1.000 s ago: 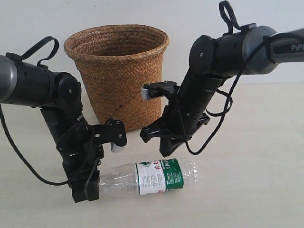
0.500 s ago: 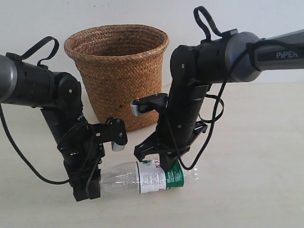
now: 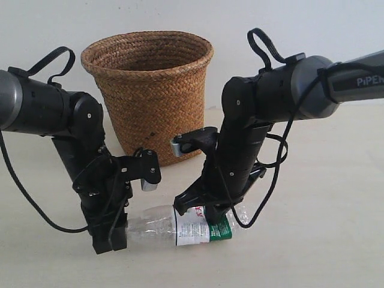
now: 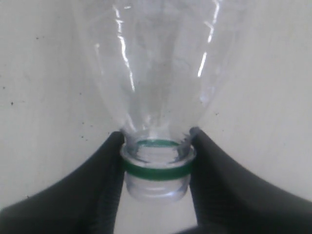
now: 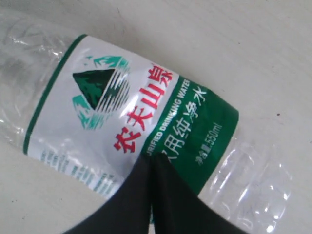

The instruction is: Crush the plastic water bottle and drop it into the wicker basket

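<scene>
1. Black left pincer (image 4: pixel 157 146): clenched on the neck of the small clear plastic water bottle with green cap ring and white-and-green label (image 3: pixel 153 225), one finger on each side of the ring. I see no change in it over the last second.
2. Black right pincer (image 5: pixel 151 163): jaws closed flat against each other, nothing between them, tips bearing on the green band of the label. A second ago it hung above the bottle and clear of it. It has since swung inward and come down onto the labelled middle.
3. Bottle: lies on its side on the pale tabletop (image 3: pixel 324 240), in the same spot as before. The neck is pinned and the base end is free. The walls look round, and I can confirm no crease.
4. Tall brown woven wicker basket (image 3: pixel 150 90): upright behind the bottle, apart from it.
5. Judgement: contact is made, so crushing is only beginning. The left hold should keep the bottle from rolling under the press. Lifting it to the basket rim remains undone.
</scene>
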Controlling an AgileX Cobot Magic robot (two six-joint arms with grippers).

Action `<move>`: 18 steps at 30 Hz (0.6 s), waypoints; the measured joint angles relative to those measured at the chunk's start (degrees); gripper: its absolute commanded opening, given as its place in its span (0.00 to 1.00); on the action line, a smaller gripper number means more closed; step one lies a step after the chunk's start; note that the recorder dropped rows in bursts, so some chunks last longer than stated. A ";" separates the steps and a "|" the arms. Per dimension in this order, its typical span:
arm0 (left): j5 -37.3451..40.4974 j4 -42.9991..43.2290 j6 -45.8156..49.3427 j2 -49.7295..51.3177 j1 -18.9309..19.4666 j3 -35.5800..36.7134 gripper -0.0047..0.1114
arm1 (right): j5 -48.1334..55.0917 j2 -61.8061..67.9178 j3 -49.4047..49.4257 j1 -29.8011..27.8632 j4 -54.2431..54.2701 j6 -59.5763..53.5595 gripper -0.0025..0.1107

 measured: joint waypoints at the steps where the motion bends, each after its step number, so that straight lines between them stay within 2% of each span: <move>1: 0.00 0.00 0.00 0.00 0.00 0.00 0.07 | -0.10 0.11 0.09 0.00 0.17 0.00 0.02; 11: 0.00 0.08 0.00 0.00 0.00 0.00 0.07 | -0.53 3.83 -0.02 0.00 1.89 0.00 0.02; 18: 0.11 -0.33 -0.13 0.00 0.00 0.00 0.07 | -2.12 -2.29 0.99 0.00 -0.98 -0.46 0.02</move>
